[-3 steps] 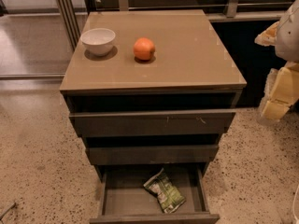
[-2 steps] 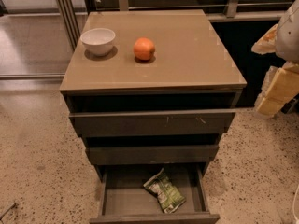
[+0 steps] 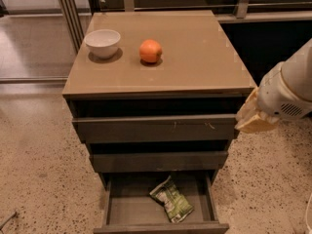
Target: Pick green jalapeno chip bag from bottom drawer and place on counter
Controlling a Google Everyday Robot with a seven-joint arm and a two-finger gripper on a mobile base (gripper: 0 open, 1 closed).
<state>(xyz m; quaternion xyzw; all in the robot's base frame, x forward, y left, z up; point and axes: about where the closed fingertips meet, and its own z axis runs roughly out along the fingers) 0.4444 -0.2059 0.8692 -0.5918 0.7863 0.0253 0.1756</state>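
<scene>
The green jalapeno chip bag (image 3: 171, 199) lies crinkled inside the open bottom drawer (image 3: 117, 209), right of its middle. The counter (image 3: 195, 52) is the tan top of the drawer cabinet. My gripper (image 3: 251, 118) hangs from the white arm (image 3: 292, 84) at the right. It is level with the top drawer's front, beside the cabinet's right front corner, and well above and to the right of the bag. It holds nothing that I can see.
A white bowl (image 3: 103, 43) and an orange fruit (image 3: 150, 51) stand on the counter's back left part. The two upper drawers (image 3: 156, 128) stick out slightly above the bottom one. Speckled floor (image 3: 39, 179) surrounds the cabinet; metal rails (image 3: 68, 13) are behind left.
The arm and gripper have moved left and down, from the right edge of the view to the cabinet's right front corner. The bag, bowl and fruit have not moved.
</scene>
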